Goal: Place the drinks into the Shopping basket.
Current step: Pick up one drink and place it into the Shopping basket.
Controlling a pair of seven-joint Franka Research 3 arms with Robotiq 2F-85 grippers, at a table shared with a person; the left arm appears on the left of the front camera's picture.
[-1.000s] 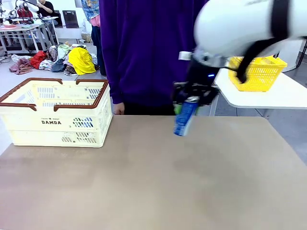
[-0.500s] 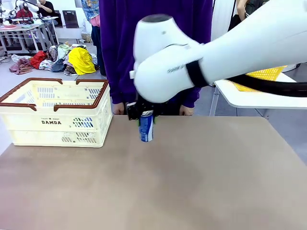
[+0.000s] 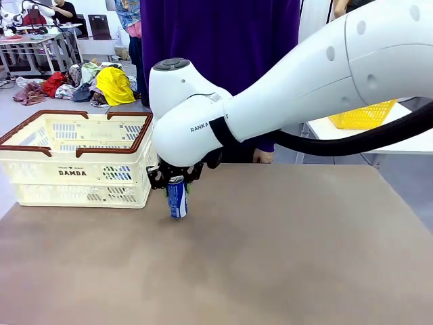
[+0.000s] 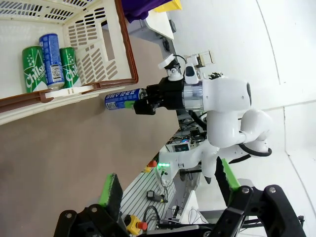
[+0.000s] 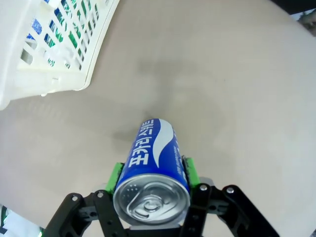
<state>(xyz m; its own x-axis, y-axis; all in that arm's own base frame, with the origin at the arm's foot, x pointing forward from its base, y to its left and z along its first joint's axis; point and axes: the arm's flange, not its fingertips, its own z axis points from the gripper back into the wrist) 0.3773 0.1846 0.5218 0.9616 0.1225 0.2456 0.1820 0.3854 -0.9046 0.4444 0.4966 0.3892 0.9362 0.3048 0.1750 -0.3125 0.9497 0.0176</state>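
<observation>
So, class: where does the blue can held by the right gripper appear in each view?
Front view: blue can left of centre, beside the Shopping basket.
Left wrist view: centre-left, lying sideways just outside the basket rim.
Right wrist view: bottom centre.
Shared landmark: the basket.

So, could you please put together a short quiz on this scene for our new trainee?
1. True or false: the right gripper is shut on a blue can.
2. How many cans already lie in the Shopping basket?
A) one
B) three
C) five
3. Fill in: the left gripper's jaws stand ____.

Key:
1. True. The green pads press the can's sides, and it hangs upright beside the basket's near corner, outside it.
2. B. The left wrist view shows two green cans and one blue can in the basket.
3. Open, with nothing between them.
</observation>
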